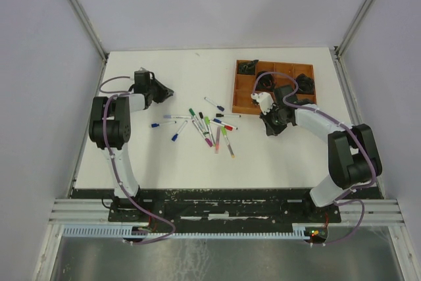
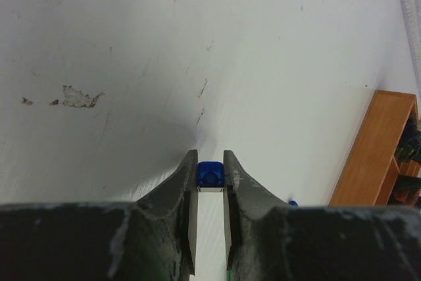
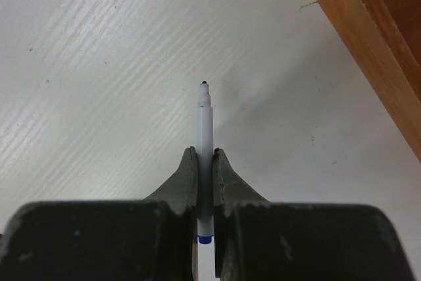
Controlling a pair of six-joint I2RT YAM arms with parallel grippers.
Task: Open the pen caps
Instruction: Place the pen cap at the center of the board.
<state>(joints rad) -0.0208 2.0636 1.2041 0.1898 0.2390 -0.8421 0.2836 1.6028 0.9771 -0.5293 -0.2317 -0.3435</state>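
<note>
My left gripper (image 2: pixel 210 179) is shut on a small blue pen cap (image 2: pixel 211 173), pinched at its fingertips above the bare table; in the top view it (image 1: pixel 164 90) is at the far left. My right gripper (image 3: pixel 204 159) is shut on an uncapped pen (image 3: pixel 205 123) with a white-grey barrel, a dark tip pointing away and a blue rear end. In the top view it (image 1: pixel 265 105) is at the middle of the near edge of the tray. Several capped pens (image 1: pixel 205 125) lie scattered mid-table, with coloured caps in green, blue, red, pink and purple.
A brown compartment tray (image 1: pixel 241 87) holding dark objects stands at the back right; its side shows in the left wrist view (image 2: pixel 368 156) and its edge in the right wrist view (image 3: pixel 368 44). Two blue-ended pens (image 1: pixel 176 135) lie left of the pile.
</note>
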